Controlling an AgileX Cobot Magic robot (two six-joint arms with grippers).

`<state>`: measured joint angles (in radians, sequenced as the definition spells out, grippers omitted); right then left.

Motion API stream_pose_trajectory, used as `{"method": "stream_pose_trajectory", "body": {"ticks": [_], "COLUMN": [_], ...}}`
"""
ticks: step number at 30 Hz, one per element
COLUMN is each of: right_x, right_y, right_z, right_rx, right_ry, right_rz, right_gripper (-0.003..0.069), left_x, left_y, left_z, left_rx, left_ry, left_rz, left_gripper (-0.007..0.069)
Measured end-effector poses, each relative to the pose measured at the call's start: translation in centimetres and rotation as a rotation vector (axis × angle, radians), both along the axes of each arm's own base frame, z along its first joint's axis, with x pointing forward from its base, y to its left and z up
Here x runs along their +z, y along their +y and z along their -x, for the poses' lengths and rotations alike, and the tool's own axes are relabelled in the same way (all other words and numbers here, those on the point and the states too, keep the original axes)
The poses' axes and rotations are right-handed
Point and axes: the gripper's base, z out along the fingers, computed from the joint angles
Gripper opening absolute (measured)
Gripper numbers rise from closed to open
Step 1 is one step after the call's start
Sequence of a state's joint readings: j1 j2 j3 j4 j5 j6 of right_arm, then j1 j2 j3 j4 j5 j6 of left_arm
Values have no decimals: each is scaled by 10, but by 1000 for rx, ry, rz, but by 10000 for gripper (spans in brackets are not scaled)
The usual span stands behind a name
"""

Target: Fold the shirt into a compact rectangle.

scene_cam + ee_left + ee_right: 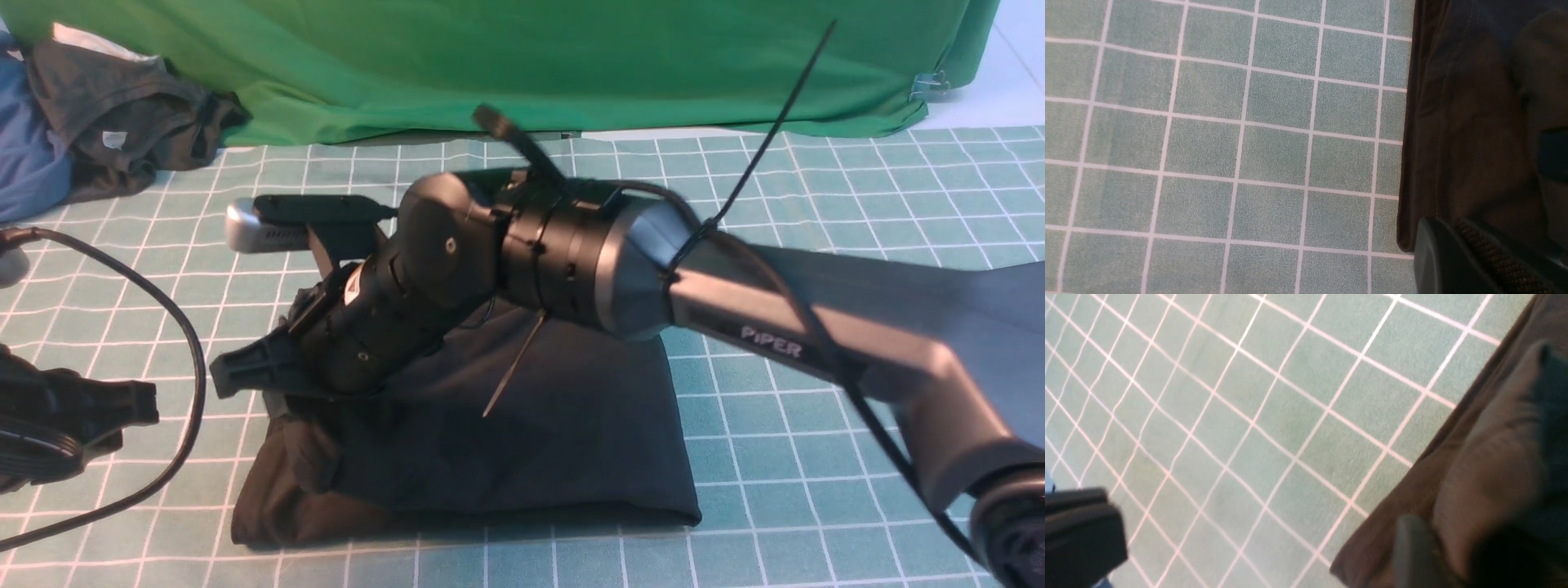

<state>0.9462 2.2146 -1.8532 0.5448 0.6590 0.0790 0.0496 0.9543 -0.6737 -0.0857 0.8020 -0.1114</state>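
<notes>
Right hand (261, 371): at the left edge of the shirt (531, 441); cannot tell whether spread or pinching. Left hand (131, 408): just left of it, grip unclear. Desk (816, 457): green grid mat. Right arm (816, 318): crosses the shirt's far half. Shirt: black, folded, mid-desk. Grey garment (122, 106), blue garment (28, 155): far-left corner.

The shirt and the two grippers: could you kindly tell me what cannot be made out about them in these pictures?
- Front view: the right arm hides the far left part of the shirt, and whether the right gripper pinches cloth.
- Front view: the left gripper is cut off by the picture's edge; open or shut is unclear.
- Right wrist view: blurred; the finger merges with the dark cloth.
- Print or label: shows in no view.
</notes>
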Motion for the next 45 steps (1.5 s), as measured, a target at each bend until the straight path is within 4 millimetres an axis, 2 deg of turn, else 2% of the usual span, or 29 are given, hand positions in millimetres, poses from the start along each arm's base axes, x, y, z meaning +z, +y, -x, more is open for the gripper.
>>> {"method": "stream_pose_trajectory", "body": {"ticks": [2,3,4,5,7,9,12,14,15,17,19,20,23,25,26,28,29,31,34,37,45], "right_x": [1,1,5,9,20,30,52,68,76,93,107,121,131,126,117,97,95,68,33,10,-32], "right_y": [2,2,3,3,1,-2,-26,-49,-61,-83,-100,-119,-151,-168,-178,-189,-190,-197,-195,-191,-186], "right_z": [1,1,1,0,-2,-4,-15,-27,-33,-43,-47,-47,-40,-32,-26,-14,-12,-2,9,13,8], "right_rx": [7,9,35,63,117,156,255,263,251,210,177,145,107,100,104,121,122,121,101,98,109], "right_ry": [-11,-12,-33,-49,-64,-65,-102,-172,-206,-263,-283,-295,-275,-238,-203,-143,-138,-95,-36,-7,48], "right_rz": [-7,-7,-9,-6,1,18,158,275,324,374,381,389,409,440,468,514,518,523,443,367,399], "right_gripper": [356,356,422,457,494,501,412,277,171,78,45,28,20,19,20,20,20,20,20,20,20], "left_x": [0,0,0,0,0,0,0,0,0,1,1,-1,-9,-19,-26,-36,-37,-51,-72,-84,-91], "left_y": [0,0,0,0,0,0,0,-3,-5,-10,-15,-20,-24,-26,-29,-37,-37,-53,-66,-65,-56], "left_z": [0,0,0,0,0,0,1,0,0,-1,-4,-8,-17,-25,-30,-39,-40,-49,-56,-59,-65], "left_rx": [0,0,0,0,0,0,-1,-16,-31,-76,-116,-140,-161,-172,-186,-215,-215,-266,-300,-264,-194], "left_ry": [0,0,0,0,0,1,8,4,-2,-18,-26,-22,14,59,84,113,118,148,216,275,258], "left_rz": [0,0,0,0,0,-2,-1,25,42,86,122,175,227,248,248,247,247,233,188,143,40], "left_gripper": [7,7,7,7,7,7,7,7,7,7,7,7,7,7,7,7,7,7,7,7,7]}}
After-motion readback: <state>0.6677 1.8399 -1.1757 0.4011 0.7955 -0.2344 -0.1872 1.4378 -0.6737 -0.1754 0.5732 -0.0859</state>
